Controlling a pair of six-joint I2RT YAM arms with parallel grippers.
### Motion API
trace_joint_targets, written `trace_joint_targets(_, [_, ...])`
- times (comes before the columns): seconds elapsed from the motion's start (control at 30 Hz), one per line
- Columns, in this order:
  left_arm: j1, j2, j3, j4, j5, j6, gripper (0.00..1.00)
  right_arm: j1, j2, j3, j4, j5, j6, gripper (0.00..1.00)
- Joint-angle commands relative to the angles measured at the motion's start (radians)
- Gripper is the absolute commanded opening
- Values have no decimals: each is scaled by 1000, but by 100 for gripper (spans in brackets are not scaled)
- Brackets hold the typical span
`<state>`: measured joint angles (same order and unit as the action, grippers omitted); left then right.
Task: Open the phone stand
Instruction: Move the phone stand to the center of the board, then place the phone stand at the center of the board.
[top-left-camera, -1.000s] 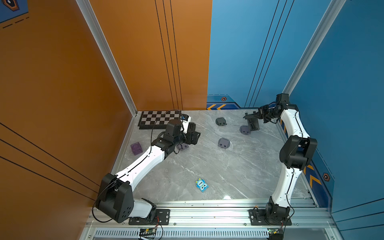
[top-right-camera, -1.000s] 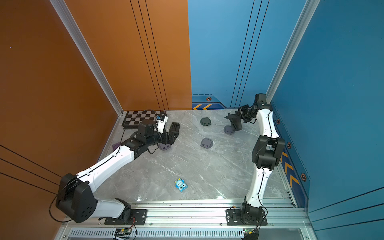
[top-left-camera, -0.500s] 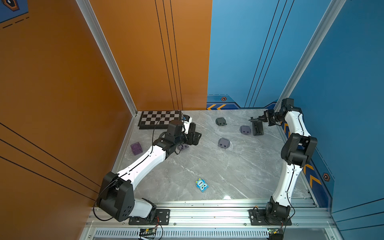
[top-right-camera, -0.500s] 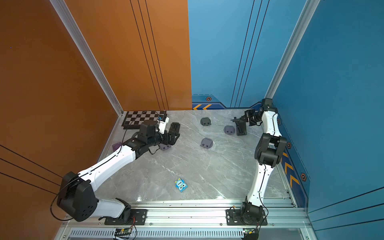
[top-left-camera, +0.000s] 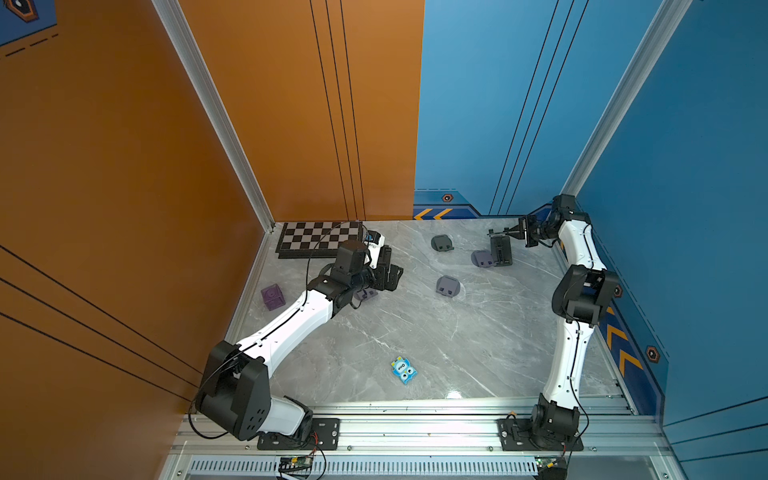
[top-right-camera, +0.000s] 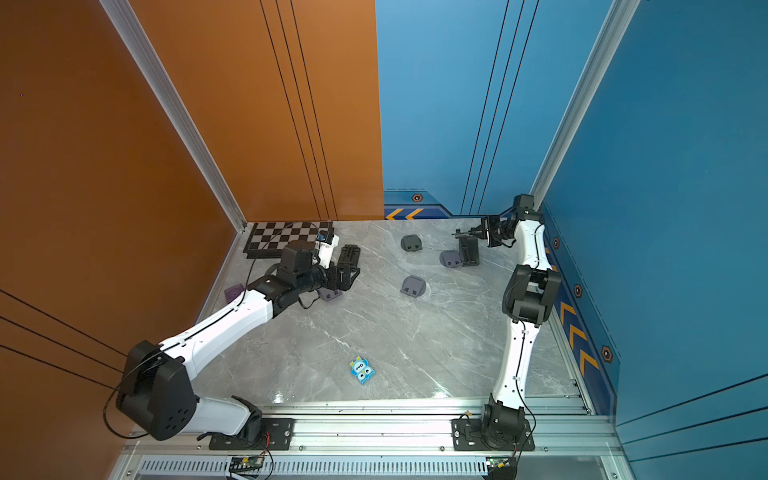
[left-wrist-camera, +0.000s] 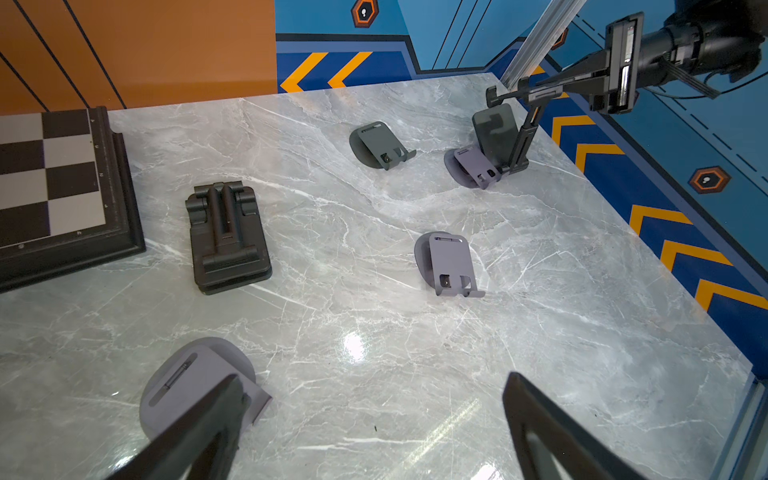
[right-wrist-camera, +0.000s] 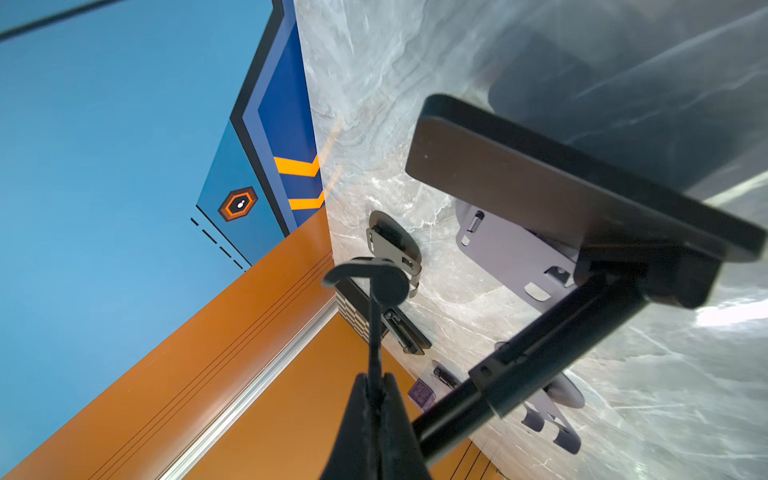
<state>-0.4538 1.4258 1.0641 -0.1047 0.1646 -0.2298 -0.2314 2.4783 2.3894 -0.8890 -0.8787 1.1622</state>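
Observation:
The black phone stand (top-left-camera: 500, 251) (top-right-camera: 468, 252) stands at the back right of the marble table, unfolded, with its base plate (right-wrist-camera: 540, 178) down and its arm (right-wrist-camera: 540, 345) raised. My right gripper (top-left-camera: 516, 232) (top-right-camera: 471, 232) (right-wrist-camera: 375, 378) is shut on the thin edge of the stand's top holder (left-wrist-camera: 532, 93). My left gripper (top-left-camera: 390, 272) (top-right-camera: 349, 262) (left-wrist-camera: 374, 415) hovers open and empty over the left side, with a grey stand (left-wrist-camera: 195, 382) beside one finger. A second black stand (left-wrist-camera: 226, 237) lies folded flat near the chessboard.
A chessboard (top-left-camera: 320, 239) (top-right-camera: 286, 237) fills the back left corner. Grey stands (top-left-camera: 441, 243) (top-left-camera: 482, 258) (top-left-camera: 448, 286) dot the back half, one touching the held stand. A purple cube (top-left-camera: 272, 297) sits at the left edge, a blue toy (top-left-camera: 404, 370) near the front. Walls close three sides.
My right gripper has dipped a little, lowering the black stand to the right of the nearest grey stand. The left arm has barely moved.

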Motion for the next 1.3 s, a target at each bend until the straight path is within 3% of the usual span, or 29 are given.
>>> trace_joint_targets(0.0, [-9,15,10,-18,-3,-2,98,46,73,65,-21,-34,44,0])
trace_joint_targets(0.2, [-8,18,3,-17,-3,-3,98,63,113,141,-20,-20,91,0])
trace_joint_targets(0.6, [0,10,-17,-15,-8,-5,98,5,77,52,-30,-18,150,0])
trace_joint_targets(0.87, [1,22,-6,-13,-4,0,98,-10,123,80,-24,-46,221,0])
trace_joint_targets(1.27, [10,7,-18,-15,-3,1,98,-34,134,144,-23,6,212,63])
